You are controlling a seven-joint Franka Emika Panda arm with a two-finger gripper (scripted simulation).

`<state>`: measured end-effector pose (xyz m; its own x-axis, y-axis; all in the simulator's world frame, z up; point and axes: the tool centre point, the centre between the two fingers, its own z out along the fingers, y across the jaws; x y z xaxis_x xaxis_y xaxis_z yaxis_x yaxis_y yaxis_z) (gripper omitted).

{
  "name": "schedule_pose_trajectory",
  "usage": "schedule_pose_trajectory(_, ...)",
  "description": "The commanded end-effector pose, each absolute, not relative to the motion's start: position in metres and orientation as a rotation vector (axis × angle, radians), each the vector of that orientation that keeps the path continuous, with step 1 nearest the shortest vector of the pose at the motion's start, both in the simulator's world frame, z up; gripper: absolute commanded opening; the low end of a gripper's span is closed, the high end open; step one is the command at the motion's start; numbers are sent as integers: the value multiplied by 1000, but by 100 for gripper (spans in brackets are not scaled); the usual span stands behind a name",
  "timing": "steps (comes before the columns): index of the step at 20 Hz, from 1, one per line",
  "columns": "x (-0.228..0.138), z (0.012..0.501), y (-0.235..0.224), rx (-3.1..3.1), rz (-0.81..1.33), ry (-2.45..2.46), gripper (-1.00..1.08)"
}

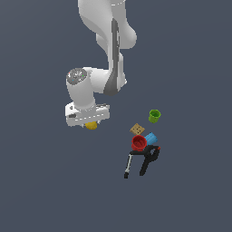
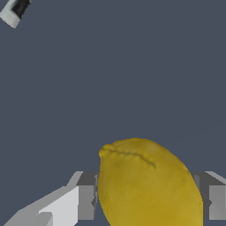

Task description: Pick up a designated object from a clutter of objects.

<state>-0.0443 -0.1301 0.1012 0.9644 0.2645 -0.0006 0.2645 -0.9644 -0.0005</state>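
The yellow-orange lemon-like lump [image 2: 148, 185] fills the space between my two fingers in the wrist view; both pads press its sides. In the exterior view the lump [image 1: 92, 125] peeks out under my gripper [image 1: 90, 123], which is shut on it, well to the exterior view's left of the clutter. The clutter holds a green cup [image 1: 154, 116], a tan dotted square [image 1: 137, 129], a red cup [image 1: 138, 142], a blue cylinder [image 1: 150, 137] and a black two-handled tool [image 1: 144, 161].
The white arm [image 1: 108, 50] rises from the top of the exterior view above the gripper. A white and black object [image 2: 15, 9] shows at a corner of the wrist view. The floor is plain dark grey.
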Motion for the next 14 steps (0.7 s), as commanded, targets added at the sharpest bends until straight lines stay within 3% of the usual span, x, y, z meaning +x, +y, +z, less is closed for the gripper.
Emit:
schedule_pose_trajectory(1, -48, 121, -111, -3114, -1, -420, -100)
schedule_pose_trajectory(14, -68, 232, 0, -3119, 1, -421, -100)
